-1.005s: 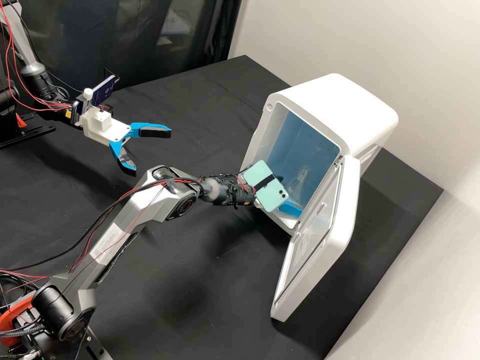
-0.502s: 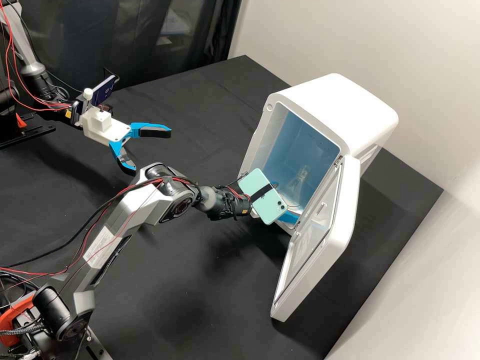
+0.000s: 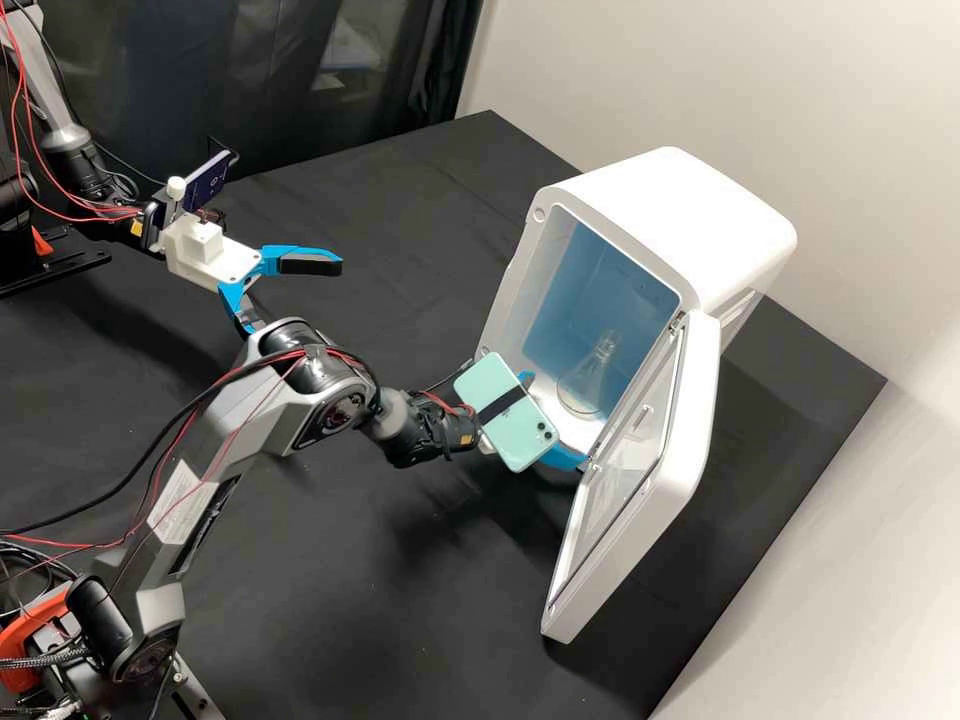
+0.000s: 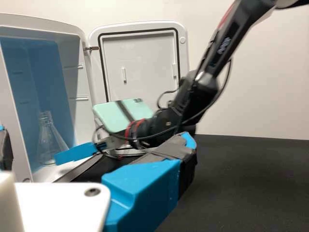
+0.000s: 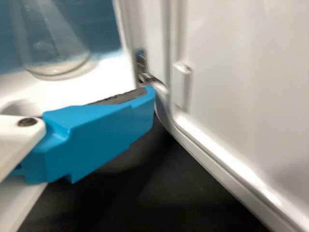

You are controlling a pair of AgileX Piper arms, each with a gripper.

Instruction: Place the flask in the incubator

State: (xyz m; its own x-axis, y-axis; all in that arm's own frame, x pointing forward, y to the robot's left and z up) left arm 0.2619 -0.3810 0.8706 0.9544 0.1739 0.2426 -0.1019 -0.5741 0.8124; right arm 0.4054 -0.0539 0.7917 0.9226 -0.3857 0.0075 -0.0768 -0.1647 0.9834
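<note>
A clear conical flask (image 3: 590, 380) stands upright inside the white, blue-lined incubator (image 3: 680, 215), its door (image 3: 640, 470) open.

Black bench (image 3: 400, 590) with an open-doored white incubator (image 3: 690, 215) upright on it

Flask (image 3: 590, 378) on incubator (image 3: 690, 220) floor, right jaws at its doorway, left jaws well apart

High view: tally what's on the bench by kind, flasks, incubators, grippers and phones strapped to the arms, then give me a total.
Flask: 1
Incubator: 1
Grippers: 2, the left gripper and the right gripper
Phones: 2, the mint phone and the dark phone
Total: 6
</note>
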